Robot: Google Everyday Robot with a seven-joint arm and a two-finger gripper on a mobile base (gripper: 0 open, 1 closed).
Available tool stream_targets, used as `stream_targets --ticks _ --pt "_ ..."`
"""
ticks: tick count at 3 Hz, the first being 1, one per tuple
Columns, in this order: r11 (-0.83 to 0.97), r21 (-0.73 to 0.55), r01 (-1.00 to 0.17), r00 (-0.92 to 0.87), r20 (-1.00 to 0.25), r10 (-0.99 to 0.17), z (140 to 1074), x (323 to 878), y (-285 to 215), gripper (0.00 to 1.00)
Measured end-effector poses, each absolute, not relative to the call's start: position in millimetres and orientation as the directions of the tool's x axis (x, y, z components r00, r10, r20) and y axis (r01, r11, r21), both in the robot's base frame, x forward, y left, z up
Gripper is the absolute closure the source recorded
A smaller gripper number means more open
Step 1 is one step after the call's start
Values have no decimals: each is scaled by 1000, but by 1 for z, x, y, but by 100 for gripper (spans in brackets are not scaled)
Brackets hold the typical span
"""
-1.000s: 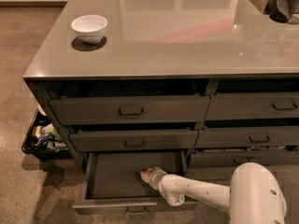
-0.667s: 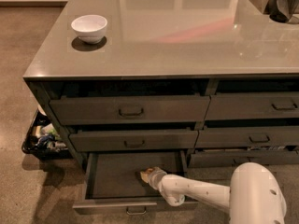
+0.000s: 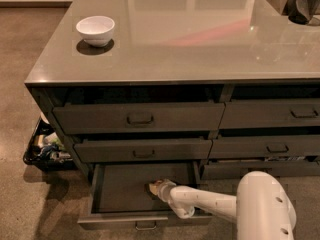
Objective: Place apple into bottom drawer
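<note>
The bottom drawer of the left column stands pulled out, its dark inside showing. My white arm reaches into it from the lower right, and the gripper is low inside the drawer near its middle. A small orange-brown patch at the gripper's tip looks like the apple, mostly hidden by the gripper.
A white bowl sits on the grey counter at the back left. Two shut drawers lie above the open one, and more to the right. A dark bin of clutter stands on the floor to the left.
</note>
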State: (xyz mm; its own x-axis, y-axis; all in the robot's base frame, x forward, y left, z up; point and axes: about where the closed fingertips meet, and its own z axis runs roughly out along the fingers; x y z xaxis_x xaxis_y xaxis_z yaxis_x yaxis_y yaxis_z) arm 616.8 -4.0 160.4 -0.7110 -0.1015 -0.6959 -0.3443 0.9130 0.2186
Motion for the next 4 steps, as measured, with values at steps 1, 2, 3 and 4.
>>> stream_targets --ticks 1,2,3,4 --pt "913 219 -344 -711 -696 -101 160 617 -4 82" --pt "913 219 -344 -711 -696 -102 160 617 -4 59" --pt "913 219 -344 -711 -696 -102 160 617 -4 36" --pt "913 219 -344 -711 -696 -102 160 617 -4 12"
